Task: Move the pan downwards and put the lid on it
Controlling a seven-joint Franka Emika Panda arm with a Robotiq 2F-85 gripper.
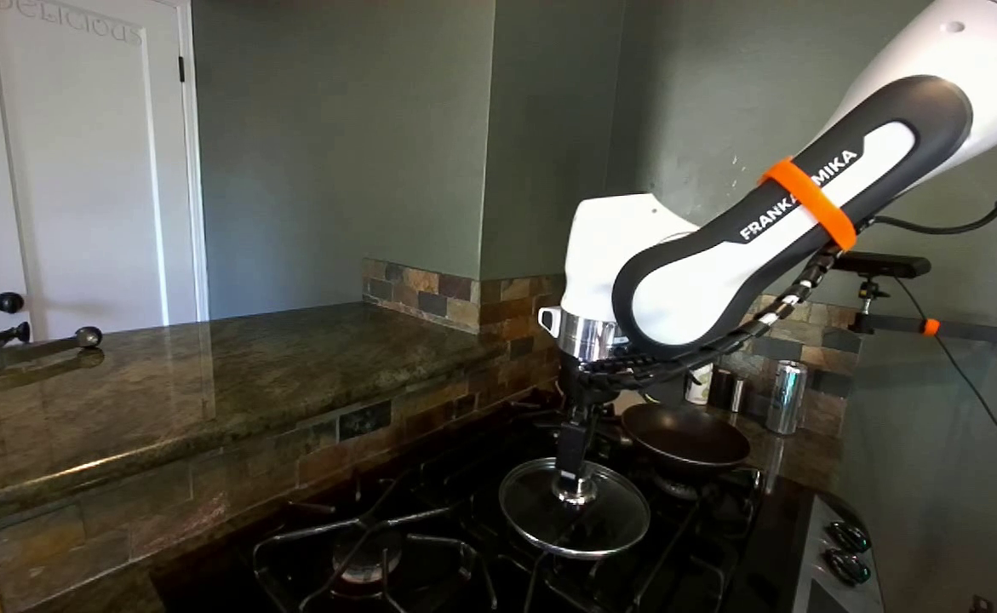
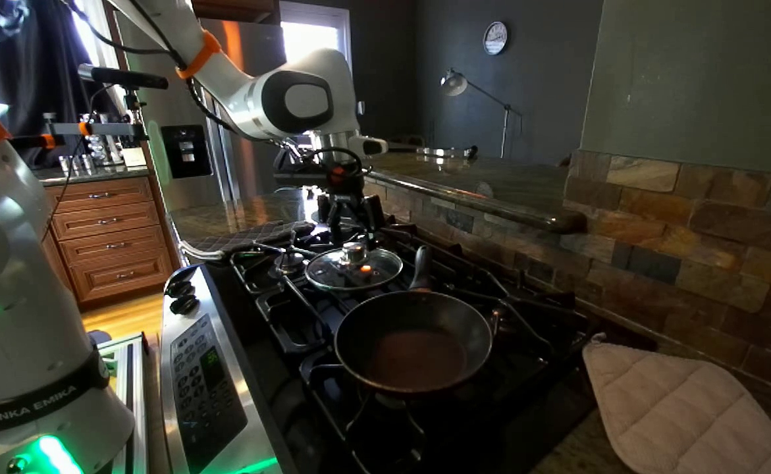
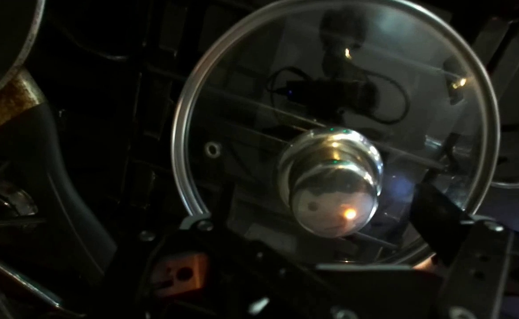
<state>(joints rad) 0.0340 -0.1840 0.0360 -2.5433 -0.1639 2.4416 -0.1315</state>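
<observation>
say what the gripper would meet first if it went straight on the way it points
Probably the lid, at or around its knob: the open gripper points down over it, though depth is hard to judge.

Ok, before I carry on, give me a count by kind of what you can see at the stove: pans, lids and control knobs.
Pan: 1
Lid: 1
Control knobs in view: 2
Total: 4
</observation>
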